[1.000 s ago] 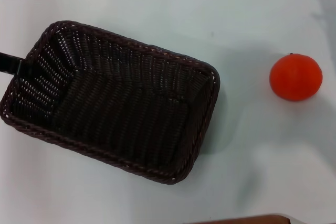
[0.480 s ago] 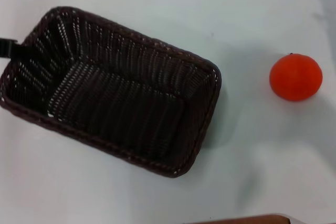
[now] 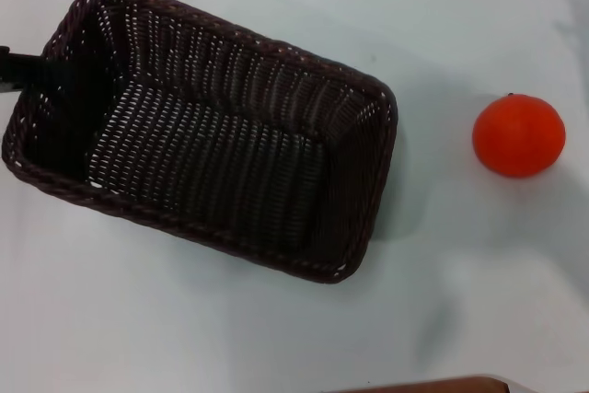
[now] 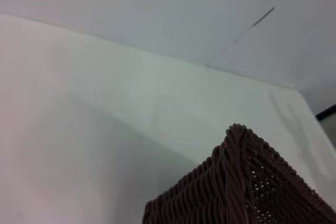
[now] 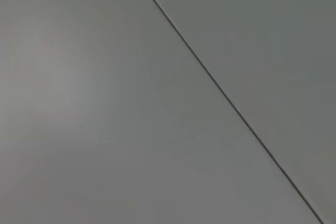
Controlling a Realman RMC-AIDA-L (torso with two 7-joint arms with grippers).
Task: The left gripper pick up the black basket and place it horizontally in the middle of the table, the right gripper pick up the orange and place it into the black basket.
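The black basket [image 3: 212,144] lies at an angle on the left half of the white table [image 3: 276,338], its left end tilted up. My left gripper [image 3: 39,75] shows only as a small dark piece at the view's left edge and is shut on the basket's left short rim. A corner of the basket also shows in the left wrist view [image 4: 247,192]. The orange [image 3: 518,134] sits on the table at the right, well apart from the basket. My right gripper is out of view; the right wrist view shows only a plain grey surface.
A brown edge [image 3: 433,386] shows at the bottom of the head view. White tabletop lies between the basket and the orange, and in front of both.
The basket has moved up the picture and a little to the right, and its left end has lifted with my left gripper. The orange has not moved.
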